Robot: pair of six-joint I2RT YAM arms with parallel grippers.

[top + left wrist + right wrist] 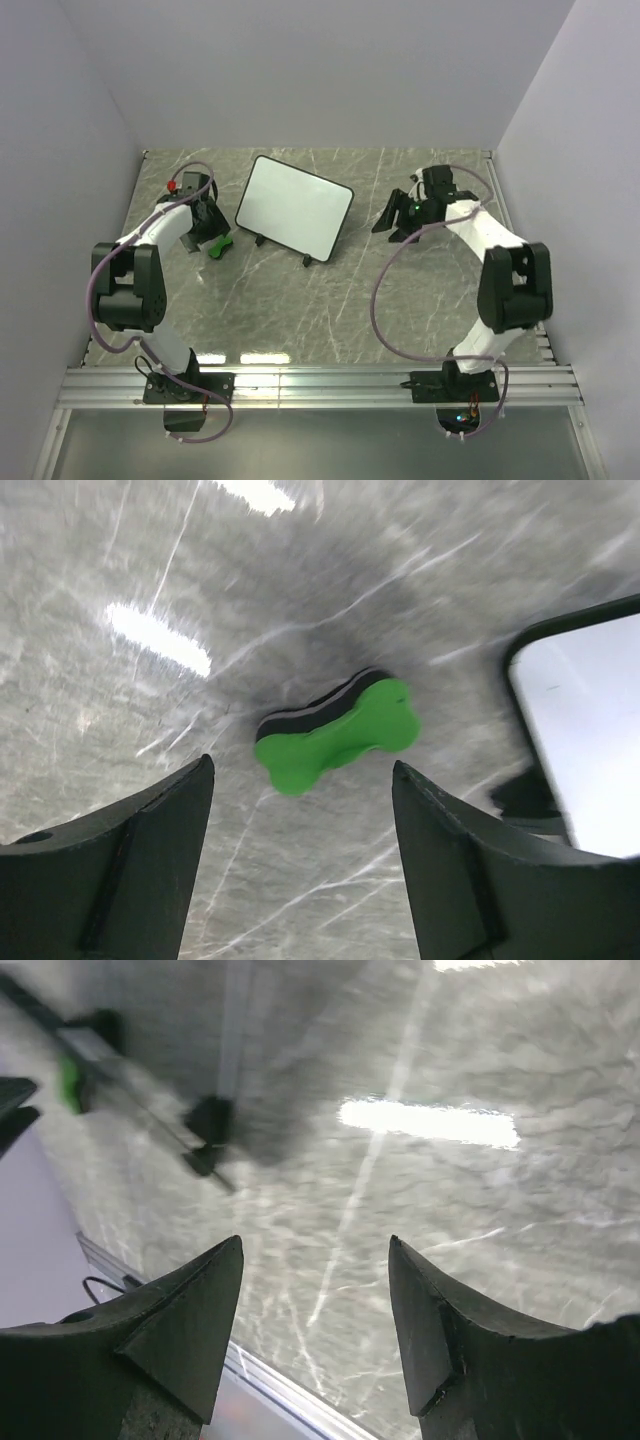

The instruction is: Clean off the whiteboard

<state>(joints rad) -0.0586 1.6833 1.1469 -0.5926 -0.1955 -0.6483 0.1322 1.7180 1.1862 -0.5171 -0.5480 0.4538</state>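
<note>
Whiteboard rests on its black feet at the table's far middle, between the arms. Left gripper sits near its left edge, fingers spread wide and empty, a green eraser lying just beyond them. Right gripper, also wide and empty, hovers apart from the board's right edge.

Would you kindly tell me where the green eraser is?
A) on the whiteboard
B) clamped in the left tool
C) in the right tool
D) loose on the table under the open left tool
D: the green eraser lies on the table, untouched, with the left tool open above it.
</note>
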